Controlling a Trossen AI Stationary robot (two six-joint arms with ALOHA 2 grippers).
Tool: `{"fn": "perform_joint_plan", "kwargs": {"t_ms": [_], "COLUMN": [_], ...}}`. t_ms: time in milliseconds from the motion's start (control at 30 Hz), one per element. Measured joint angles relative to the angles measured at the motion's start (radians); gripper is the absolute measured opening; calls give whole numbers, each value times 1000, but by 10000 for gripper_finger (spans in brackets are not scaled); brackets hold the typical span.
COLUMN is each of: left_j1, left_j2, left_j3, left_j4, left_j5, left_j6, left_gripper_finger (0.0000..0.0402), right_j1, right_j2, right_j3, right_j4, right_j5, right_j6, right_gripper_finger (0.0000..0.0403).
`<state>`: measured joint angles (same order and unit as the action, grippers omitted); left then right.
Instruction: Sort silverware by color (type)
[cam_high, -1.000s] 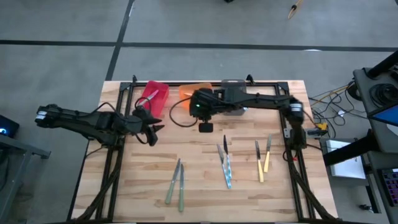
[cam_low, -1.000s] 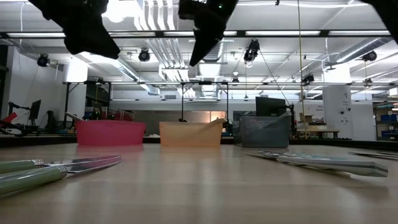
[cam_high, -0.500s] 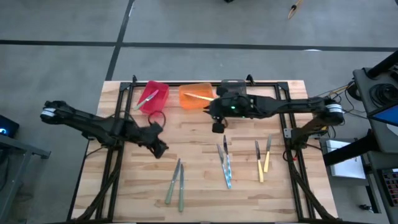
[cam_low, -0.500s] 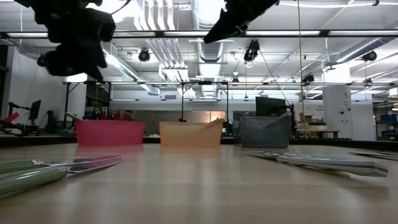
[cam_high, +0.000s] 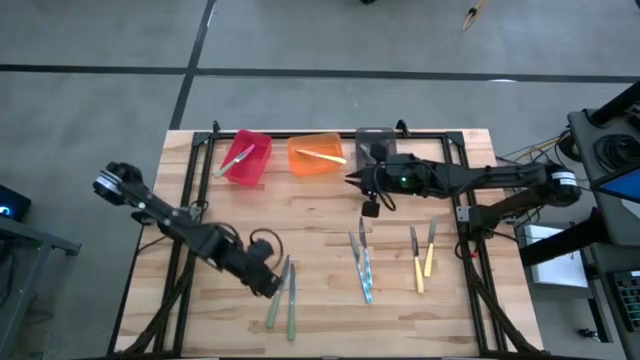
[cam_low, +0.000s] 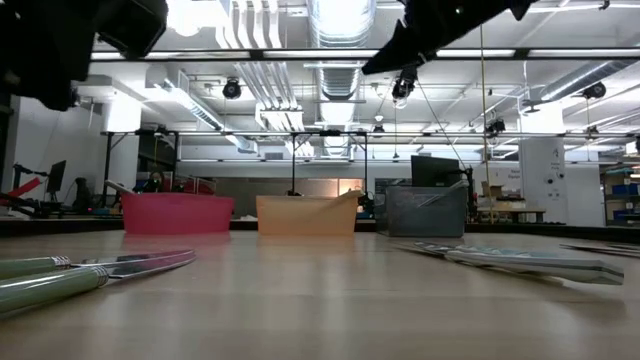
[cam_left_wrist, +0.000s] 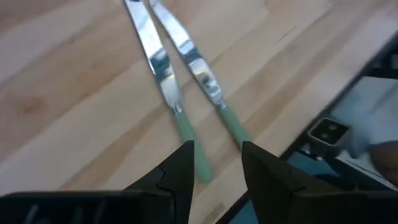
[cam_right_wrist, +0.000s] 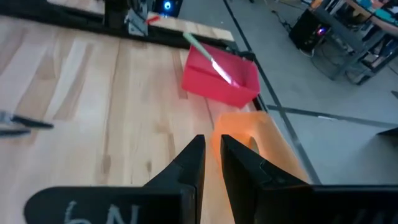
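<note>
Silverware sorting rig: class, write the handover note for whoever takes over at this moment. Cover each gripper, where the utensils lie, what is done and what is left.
Left gripper: open, empty, above the two green-handled knives on the table's front left.
Right gripper: empty, fingers nearly closed, near the orange bin.
Done: one green-handled utensil in the red bin; one pale yellow-handled utensil in the orange bin.
Left: the two green knives, the light blue-handled utensils at centre, two pale yellow-handled utensils to the right. Grey bin contents cannot be made out.

table (cam_high: 320, 310): pale matt wood | knives (cam_left_wrist: 165, 74): glossy metal blades, green plastic handles
</note>
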<state>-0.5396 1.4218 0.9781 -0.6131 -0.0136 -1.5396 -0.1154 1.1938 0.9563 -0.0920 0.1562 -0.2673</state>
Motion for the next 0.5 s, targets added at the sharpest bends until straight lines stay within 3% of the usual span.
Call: {"fn": "perform_joint_plan", "kwargs": {"t_ms": [300, 500], "left_j1": [-67, -74], "left_j2": [224, 329], "left_j3": [262, 333], "left_j4": [-281, -307], "left_j5": [-30, -93], "left_j6": [-41, -22], "left_gripper_finger": [115, 115], "right_j1": [0, 0], "right_j2": [-48, -40], "right_j3": [-20, -29], "right_j4": [1, -34], "right_j5": [-1, -3], "right_j6": [9, 35], "right_gripper_finger": [43, 43]}}
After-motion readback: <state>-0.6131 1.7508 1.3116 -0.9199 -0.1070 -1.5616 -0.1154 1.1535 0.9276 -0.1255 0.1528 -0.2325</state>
